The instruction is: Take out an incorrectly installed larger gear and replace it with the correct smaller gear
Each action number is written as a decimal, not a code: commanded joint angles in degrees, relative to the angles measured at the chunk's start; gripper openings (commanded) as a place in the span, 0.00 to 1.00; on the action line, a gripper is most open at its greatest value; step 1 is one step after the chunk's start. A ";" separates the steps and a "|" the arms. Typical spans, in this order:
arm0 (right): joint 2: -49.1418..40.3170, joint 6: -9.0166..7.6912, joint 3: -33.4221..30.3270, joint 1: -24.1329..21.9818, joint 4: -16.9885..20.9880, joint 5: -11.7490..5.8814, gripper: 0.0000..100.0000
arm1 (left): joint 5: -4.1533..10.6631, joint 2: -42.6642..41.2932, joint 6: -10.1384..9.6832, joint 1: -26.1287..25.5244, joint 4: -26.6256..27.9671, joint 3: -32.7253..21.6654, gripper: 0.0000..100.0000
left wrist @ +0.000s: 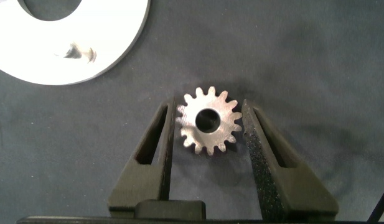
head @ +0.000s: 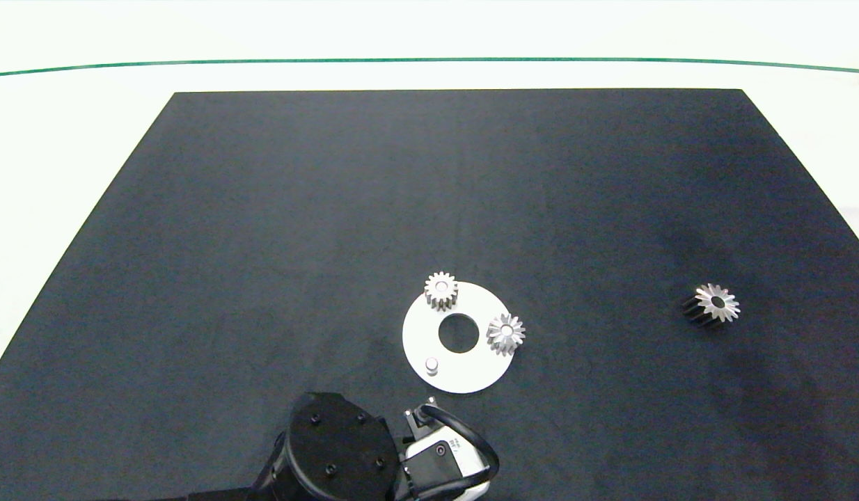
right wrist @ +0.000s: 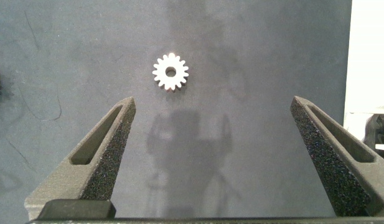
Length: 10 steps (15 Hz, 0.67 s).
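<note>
L end effector [left wrist: 207, 134] open around smaller gear [left wrist: 208, 121] nr plate [head: 457, 337]; R end effector [right wrist: 220, 155] wide apart

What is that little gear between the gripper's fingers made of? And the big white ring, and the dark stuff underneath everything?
The thin blunt-toothed silver gear between the left gripper's fingers looks like bright metal: it glints. The flat white round plate could be painted metal or plastic; its smooth matte face leaves that open. The dark table cover looks like soft cloth, dull and faintly fuzzy.
</note>
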 commanded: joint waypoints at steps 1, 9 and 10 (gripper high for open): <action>0.04 -0.10 0.00 0.00 0.14 -0.01 1.00 | 0.10 -0.29 0.11 0.17 -0.16 -0.62 1.00; -0.04 -0.10 0.09 0.00 0.14 -0.01 1.00 | 0.10 1.46 -0.77 -0.36 -0.16 -0.54 1.00; -0.04 -0.10 0.09 0.00 0.14 -0.01 1.00 | 0.10 1.99 -1.38 -0.45 -0.34 -0.71 1.00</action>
